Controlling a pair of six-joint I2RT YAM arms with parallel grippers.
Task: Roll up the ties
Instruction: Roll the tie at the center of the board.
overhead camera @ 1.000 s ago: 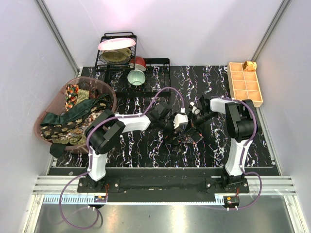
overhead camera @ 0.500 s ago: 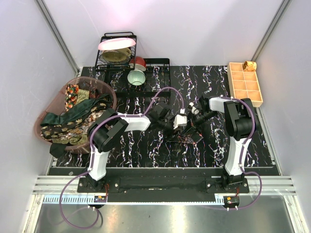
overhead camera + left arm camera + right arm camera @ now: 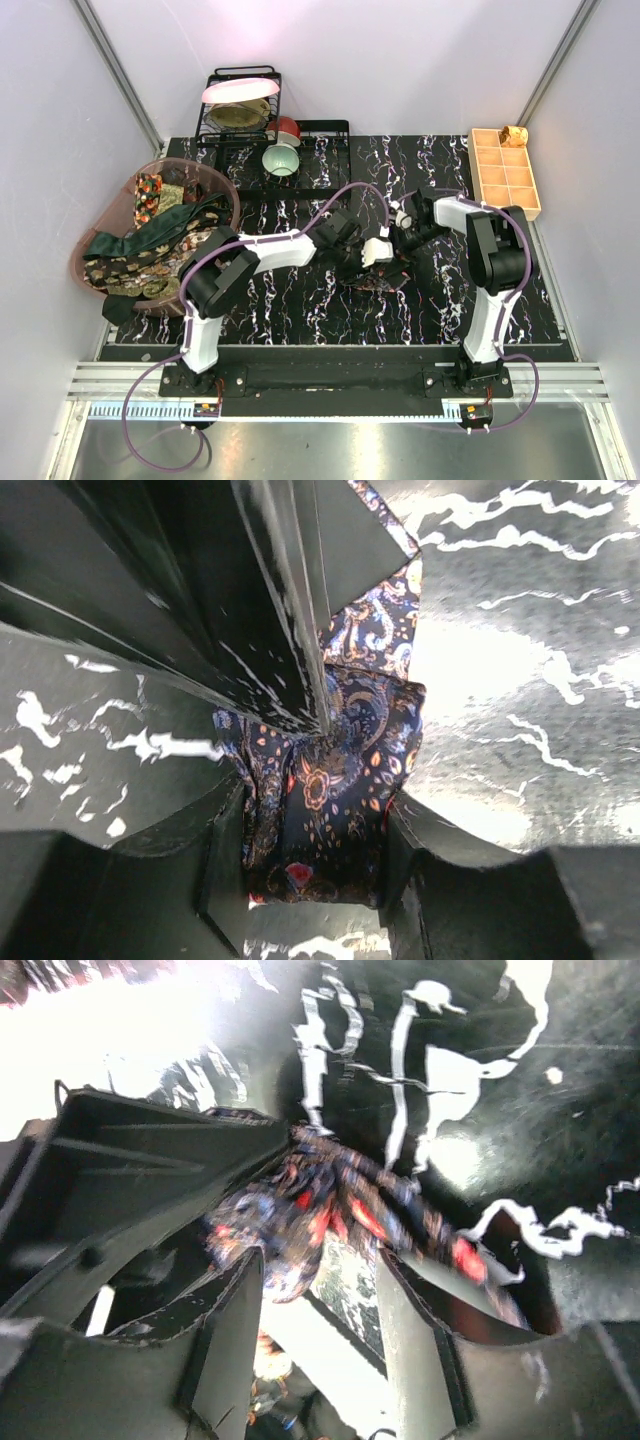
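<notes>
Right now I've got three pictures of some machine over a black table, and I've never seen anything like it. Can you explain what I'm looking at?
These are two robot arms bolted at the near edge of a black marbled table. The wide picture looks down from above and behind them; the other two come from a camera on each wrist, looking along that arm's own fingers. Around the edges sit a pink basket heaped with neckties, a dish rack holding a pink plate, and a tan compartment tray. In the middle, the left gripper pinches a folded navy paisley tie between its fingers. The right gripper stands open close by, the same tie at its fingertips.
</notes>
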